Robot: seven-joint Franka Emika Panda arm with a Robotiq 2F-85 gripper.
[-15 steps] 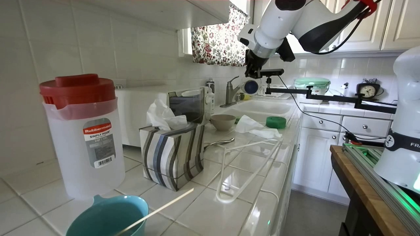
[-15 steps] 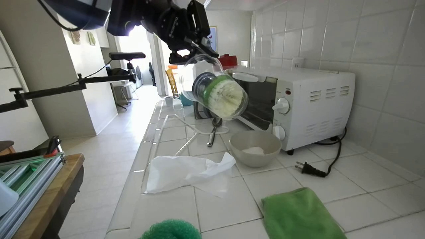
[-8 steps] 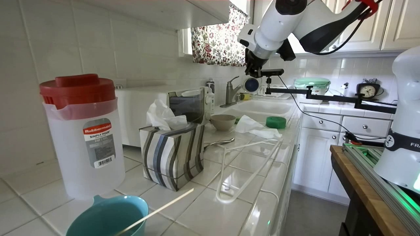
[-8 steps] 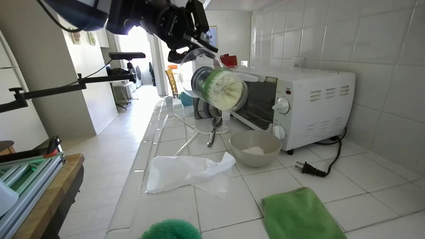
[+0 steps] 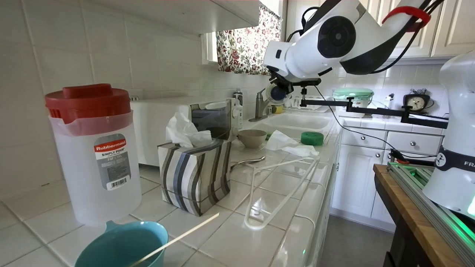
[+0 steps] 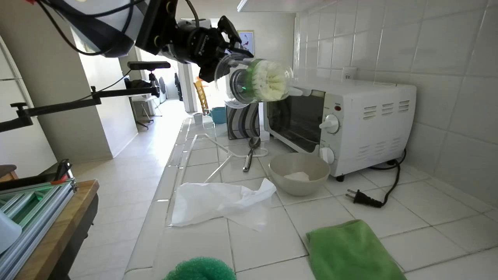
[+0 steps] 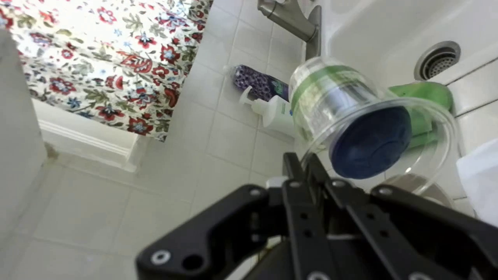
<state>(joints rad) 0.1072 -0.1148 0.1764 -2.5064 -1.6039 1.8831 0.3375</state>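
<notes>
My gripper (image 7: 304, 161) is shut on the rim of a clear plastic cup (image 7: 336, 91), the thin wall running between the fingertips. Through the cup's open mouth a dark blue disc (image 7: 371, 142) shows in the wrist view. A green band and a whitish, bristly-looking piece (image 6: 270, 81) appear at the cup's far end. The cup lies on its side in the air, nearly level, in front of the toaster oven (image 6: 362, 124) in an exterior view. Lower down, a beige bowl (image 6: 298, 175) with something white inside stands on the tiled counter.
White paper (image 6: 221, 204), a green cloth (image 6: 352, 252), a green scrubber (image 6: 200, 269), a spoon (image 6: 251, 153) and a white hanger (image 5: 263, 222) lie on the counter. A tissue box (image 5: 196, 174), a red-lidded pitcher (image 5: 96, 159) and a faucet (image 7: 290, 19) by the sink stand around.
In the last half second the wrist has turned. The cup has swung from tilting downward to nearly level, its bristly end rising. The grip on the rim stays the same.
</notes>
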